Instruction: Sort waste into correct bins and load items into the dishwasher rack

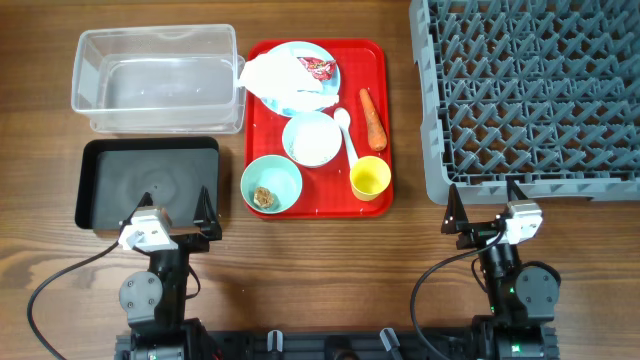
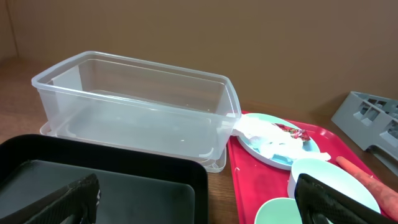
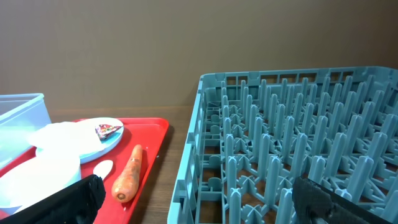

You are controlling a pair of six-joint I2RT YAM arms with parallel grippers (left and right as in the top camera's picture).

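Observation:
On the red tray (image 1: 378,52) lie a light blue plate (image 1: 328,92) with a crumpled white napkin (image 1: 275,74) and a red-and-white wrapper (image 1: 319,67), a light blue bowl (image 1: 312,138), a mint green bowl (image 1: 272,182) holding a brown food lump (image 1: 264,197), a yellow cup (image 1: 370,178), a white spoon (image 1: 346,131) and a carrot piece (image 1: 372,119). The clear tub (image 1: 157,80) and black tray (image 1: 148,184) stand at the left, the grey rack (image 1: 535,95) at the right. My left gripper (image 1: 176,207) is open over the black tray's near edge. My right gripper (image 1: 481,204) is open at the rack's near edge.
The wooden table (image 1: 320,270) shows along the front between the two arm bases. In the right wrist view the carrot (image 3: 127,173) lies near the red tray's right rim, next to the rack wall (image 3: 189,162). The clear tub (image 2: 137,102) stands in the upper left of the left wrist view.

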